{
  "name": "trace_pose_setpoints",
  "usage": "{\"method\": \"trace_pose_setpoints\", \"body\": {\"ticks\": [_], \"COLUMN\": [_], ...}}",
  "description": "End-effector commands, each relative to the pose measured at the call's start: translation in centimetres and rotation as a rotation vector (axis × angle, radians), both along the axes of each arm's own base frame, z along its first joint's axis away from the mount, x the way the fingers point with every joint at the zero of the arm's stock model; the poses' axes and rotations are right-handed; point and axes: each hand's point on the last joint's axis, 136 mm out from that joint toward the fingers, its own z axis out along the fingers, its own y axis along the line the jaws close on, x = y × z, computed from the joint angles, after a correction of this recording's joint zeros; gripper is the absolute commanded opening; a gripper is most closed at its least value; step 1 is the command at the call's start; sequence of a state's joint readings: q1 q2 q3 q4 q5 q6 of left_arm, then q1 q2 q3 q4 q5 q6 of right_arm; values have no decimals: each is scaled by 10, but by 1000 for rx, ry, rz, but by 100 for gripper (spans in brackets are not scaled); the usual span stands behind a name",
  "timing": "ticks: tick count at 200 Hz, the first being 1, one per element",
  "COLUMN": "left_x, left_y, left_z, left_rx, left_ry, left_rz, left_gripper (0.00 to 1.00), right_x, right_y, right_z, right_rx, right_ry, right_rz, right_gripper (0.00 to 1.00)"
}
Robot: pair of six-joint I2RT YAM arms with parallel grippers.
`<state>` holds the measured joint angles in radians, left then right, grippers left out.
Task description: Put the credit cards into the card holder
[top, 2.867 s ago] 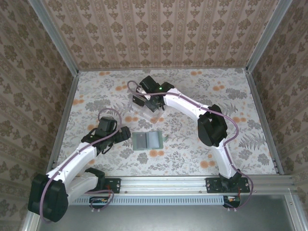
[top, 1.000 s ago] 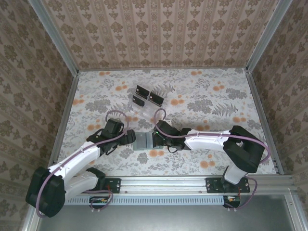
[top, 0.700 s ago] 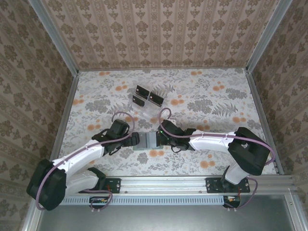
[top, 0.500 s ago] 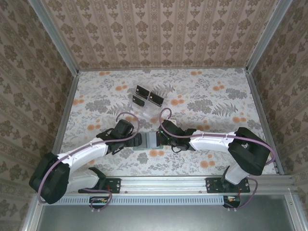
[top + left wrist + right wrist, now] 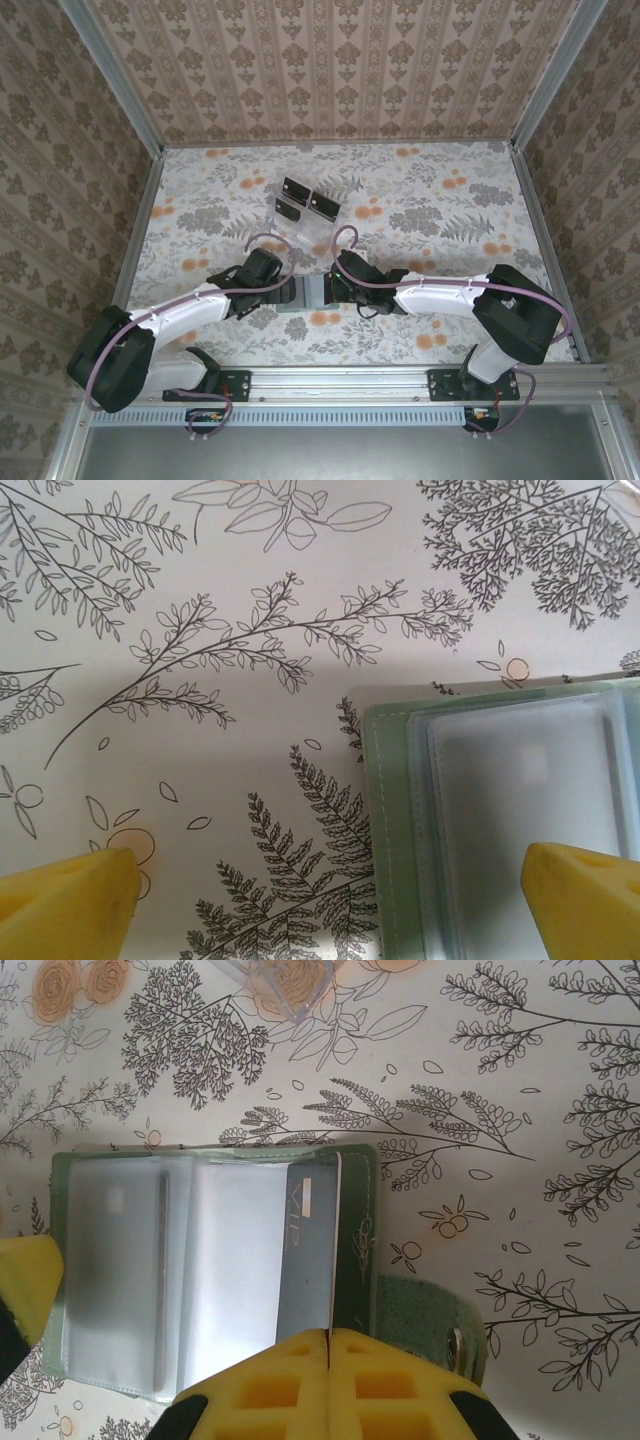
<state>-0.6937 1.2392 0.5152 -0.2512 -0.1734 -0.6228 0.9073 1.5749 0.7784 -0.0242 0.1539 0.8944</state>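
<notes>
Card holder [image 5: 303, 293] lies open by the table's [image 5: 450, 250] near edge, centre. Right gripper [image 5: 328, 1355] is pinched on a credit card [image 5: 306, 1260] standing in its right pocket. Left gripper [image 5: 330, 900] gapes over the holder's left edge. Clear rack [image 5: 305, 228] with black cards [image 5: 324, 203] sits well apart, farther back.

Credit card [image 5: 308, 1250] base hidden between fingers [image 5: 262, 1392]; card holder [image 5: 385, 830] cropped.

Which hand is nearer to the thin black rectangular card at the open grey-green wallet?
Right. The right hand grips the card by its edge; the left hand, open, straddles the opposite side of the wallet.
</notes>
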Motion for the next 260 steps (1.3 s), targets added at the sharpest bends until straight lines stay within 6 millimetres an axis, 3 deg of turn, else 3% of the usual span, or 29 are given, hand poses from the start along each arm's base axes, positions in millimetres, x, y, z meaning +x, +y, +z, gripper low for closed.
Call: {"method": "trace_pose_setpoints", "body": {"ticks": [1, 50, 88, 116, 149, 204, 260], "left_x": [-5, -20, -25, -27, -28, -31, -32], "left_y": [8, 26, 30, 32, 33, 34, 35], "left_z": [-11, -24, -28, -28, -30, -33, -34], "left_rx": [47, 79, 80, 76, 82, 85, 88], "left_ry": [8, 46, 55, 54, 58, 67, 73], "left_rz": [-6, 62, 84, 94, 95, 107, 110], "left_gripper": [100, 100, 100, 100, 100, 100, 100], "right_x": [-3, 4, 6, 8, 10, 14, 13], "right_y": [-11, 6, 28, 42, 52, 61, 50], "right_z": [-6, 23, 55, 68, 67, 47, 33], "right_rx": [-22, 108, 262, 364, 435, 531, 518], "right_ry": [15, -30, -95, -133, -178, -214, -245], "right_rz": [-16, 28, 82, 105, 105, 61, 4], "right_gripper": [0, 0, 0, 0, 0, 0, 0]}}
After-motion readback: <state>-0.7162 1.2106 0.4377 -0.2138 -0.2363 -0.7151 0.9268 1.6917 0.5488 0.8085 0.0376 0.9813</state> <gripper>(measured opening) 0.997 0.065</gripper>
